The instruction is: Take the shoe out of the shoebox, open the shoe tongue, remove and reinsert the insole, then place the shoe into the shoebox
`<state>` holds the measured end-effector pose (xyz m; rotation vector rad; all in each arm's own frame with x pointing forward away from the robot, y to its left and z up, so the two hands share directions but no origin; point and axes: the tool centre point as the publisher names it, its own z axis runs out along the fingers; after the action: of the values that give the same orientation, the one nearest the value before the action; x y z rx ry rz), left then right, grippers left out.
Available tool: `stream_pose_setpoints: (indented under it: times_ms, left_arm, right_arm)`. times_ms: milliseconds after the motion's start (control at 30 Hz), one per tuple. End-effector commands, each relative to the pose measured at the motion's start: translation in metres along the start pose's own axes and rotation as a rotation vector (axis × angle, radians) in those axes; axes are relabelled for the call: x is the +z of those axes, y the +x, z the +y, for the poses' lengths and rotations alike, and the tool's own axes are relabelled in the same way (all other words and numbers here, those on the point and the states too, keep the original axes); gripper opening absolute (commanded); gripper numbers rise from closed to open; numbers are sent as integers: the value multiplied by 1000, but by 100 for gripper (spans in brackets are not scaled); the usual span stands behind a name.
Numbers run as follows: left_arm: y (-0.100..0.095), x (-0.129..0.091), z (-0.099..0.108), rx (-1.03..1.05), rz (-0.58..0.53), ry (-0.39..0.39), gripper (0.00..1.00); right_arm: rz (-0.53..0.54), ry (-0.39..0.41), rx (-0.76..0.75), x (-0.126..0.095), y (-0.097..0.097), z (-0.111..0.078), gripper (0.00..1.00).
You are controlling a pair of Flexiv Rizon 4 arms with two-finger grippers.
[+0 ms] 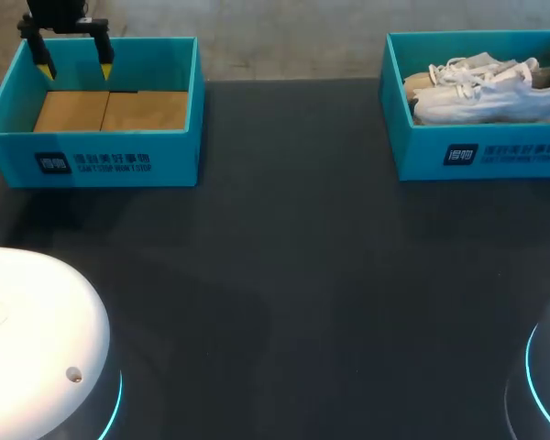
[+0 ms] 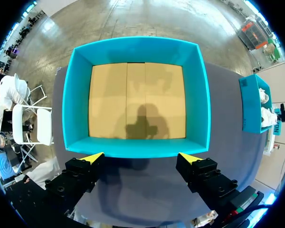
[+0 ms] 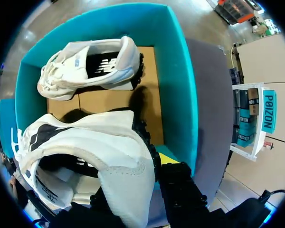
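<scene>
Left gripper (image 2: 141, 157): spread wide, holding nothing, above the near wall of the left shoebox (image 2: 137, 148).
Right gripper (image 3: 142, 164): low in the right shoebox (image 3: 181, 85); holding the white shoe.
White shoe (image 3: 99, 142): in that box, its heel right up against the right gripper.
Second shoe (image 3: 90, 61): lay ahead, on its sole.

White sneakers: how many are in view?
2. One white lace-up sneaker lies in the right teal cardboard shoebox, ahead of the right hand; the other sneaker sits at that hand. The left teal shoebox shows none.
</scene>
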<state>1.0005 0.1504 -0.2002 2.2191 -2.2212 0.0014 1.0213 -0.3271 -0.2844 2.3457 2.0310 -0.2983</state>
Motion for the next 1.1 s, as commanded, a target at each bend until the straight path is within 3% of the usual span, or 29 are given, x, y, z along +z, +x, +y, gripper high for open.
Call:
stream_pose_setpoints:
  times_ms: [33, 600, 1100]
  left_arm:
    - [0, 0, 0, 0, -1, 0, 100]
    - [0, 0, 0, 0, -1, 0, 100]
    - [0, 0, 0, 0, -1, 0, 100]
  right_arm:
    - [-13, 2, 5, -20, -2, 0, 0]
    - [-3, 6, 1, -61, 1, -5, 0]
    - [-12, 17, 16, -101, 38, -63, 0]
